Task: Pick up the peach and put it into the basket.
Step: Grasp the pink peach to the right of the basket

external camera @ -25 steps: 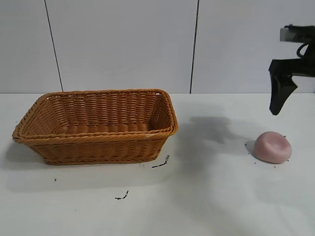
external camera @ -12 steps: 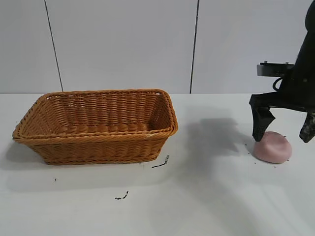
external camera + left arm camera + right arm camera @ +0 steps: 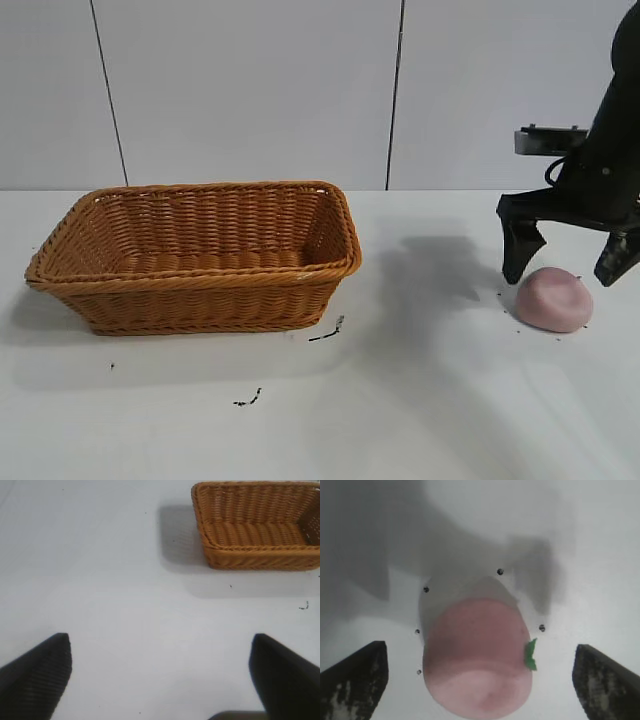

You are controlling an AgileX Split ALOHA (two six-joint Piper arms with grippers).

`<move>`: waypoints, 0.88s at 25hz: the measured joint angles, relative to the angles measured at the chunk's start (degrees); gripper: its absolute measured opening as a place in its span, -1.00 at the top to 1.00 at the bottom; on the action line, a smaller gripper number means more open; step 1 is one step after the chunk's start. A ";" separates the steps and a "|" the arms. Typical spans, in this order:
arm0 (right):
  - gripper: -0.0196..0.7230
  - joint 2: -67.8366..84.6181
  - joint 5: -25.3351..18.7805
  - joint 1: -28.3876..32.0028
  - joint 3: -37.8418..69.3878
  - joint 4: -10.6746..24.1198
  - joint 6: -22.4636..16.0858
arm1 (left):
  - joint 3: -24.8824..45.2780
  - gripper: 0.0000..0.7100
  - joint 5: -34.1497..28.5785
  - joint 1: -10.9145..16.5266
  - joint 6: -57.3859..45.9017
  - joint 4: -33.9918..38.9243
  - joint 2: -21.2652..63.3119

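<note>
Right gripper [image 3: 567, 263] is being held spread astride the peach [image 3: 554, 299], arm cut off at frame edge | left gripper [image 3: 160, 667] spread, off exterior view | basket [image 3: 195, 254] well apart across bare table [image 3: 420, 400].

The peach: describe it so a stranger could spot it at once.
Start at the big orange-brown wicker basket on the white table, then look far toward the right arm's side. There, under the open right gripper, sits the peach. It is the only small, smooth, pale pink lump, with a tiny green leaf on one side.
</note>
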State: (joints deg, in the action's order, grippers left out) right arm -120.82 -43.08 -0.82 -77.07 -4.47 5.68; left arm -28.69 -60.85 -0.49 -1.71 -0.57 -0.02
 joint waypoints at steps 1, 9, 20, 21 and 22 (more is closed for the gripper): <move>-0.93 -0.12 0.00 0.00 0.00 0.00 0.00 | 0.00 -0.95 0.00 0.00 0.00 0.00 0.00; -0.45 -0.24 -0.34 0.00 0.00 0.00 0.07 | 0.00 -0.95 0.00 0.00 0.00 0.00 0.00; 0.91 6.18 -2.26 0.00 -0.17 -0.05 0.14 | 0.00 -0.95 0.00 0.00 0.00 0.00 0.00; 0.91 7.99 -3.09 0.00 -0.50 -0.05 0.14 | 0.00 -0.95 0.00 0.00 0.00 0.00 0.00; 0.91 10.08 -4.61 0.00 -1.33 -0.05 0.14 | 0.00 -0.95 0.00 0.00 0.00 0.00 0.00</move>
State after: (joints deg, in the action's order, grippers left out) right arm -110.73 -47.69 -0.82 -78.40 -4.52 5.81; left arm -28.69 -60.85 -0.49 -1.71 -0.57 -0.02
